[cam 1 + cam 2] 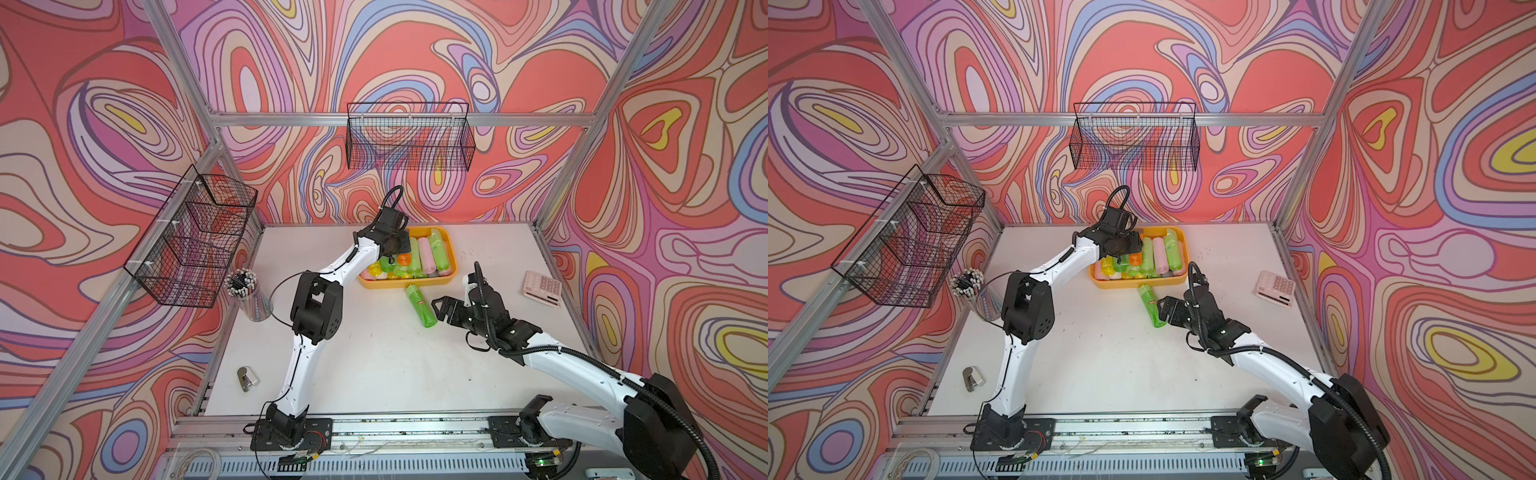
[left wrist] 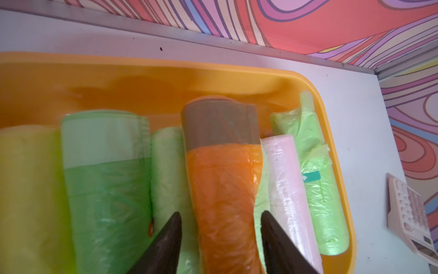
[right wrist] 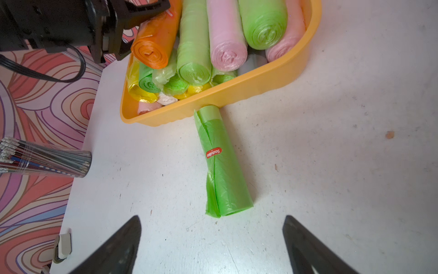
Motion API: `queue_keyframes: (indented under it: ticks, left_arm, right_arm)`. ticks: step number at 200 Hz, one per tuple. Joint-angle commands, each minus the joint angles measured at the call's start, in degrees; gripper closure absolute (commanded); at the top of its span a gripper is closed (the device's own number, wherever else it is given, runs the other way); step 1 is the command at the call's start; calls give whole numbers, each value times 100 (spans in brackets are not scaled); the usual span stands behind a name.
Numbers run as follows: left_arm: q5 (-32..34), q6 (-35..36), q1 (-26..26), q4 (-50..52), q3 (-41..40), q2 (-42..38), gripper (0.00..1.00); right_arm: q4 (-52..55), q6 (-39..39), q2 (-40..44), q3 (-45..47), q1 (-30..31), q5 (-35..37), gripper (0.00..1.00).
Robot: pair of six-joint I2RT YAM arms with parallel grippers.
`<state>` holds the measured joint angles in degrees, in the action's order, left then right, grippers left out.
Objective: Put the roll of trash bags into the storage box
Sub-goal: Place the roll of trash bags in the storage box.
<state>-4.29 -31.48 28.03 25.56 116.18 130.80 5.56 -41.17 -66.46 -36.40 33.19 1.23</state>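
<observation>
White bench, swirl-patterned walls: in both top views your green roll of trash bags lies outside the storage box, with the right pincer just beside it. Left wrist view: your left pincer stands spread either side of an orange roll lying atop the box's pile. Right wrist view: your right pincer is spread wide, and the green roll lies on the bench, one end touching the box's wall.
</observation>
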Motion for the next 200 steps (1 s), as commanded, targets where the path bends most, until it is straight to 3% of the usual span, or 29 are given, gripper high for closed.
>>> queue_keyframes:
  ticks: [1,49,59,153,200]
  left_arm:
    - [-129,140,-38,-252,-388,-336,30]
    - [-79,181,-43,-879,-1301,-1093,14]
    - [-112,180,-43,-933,-1422,-1212,0]
    - [-32,151,-37,-1323,-2767,-2639,0]
    - [-225,-164,-30,-1779,-3939,-3680,0]
  right_arm:
    - [137,60,72,61,31,128,5]
    - [208,32,10,61,29,202,5]
    - [208,13,10,63,31,217,5]
    - [331,-38,-96,89,29,367,5]
    - [456,17,-111,64,30,628,5]
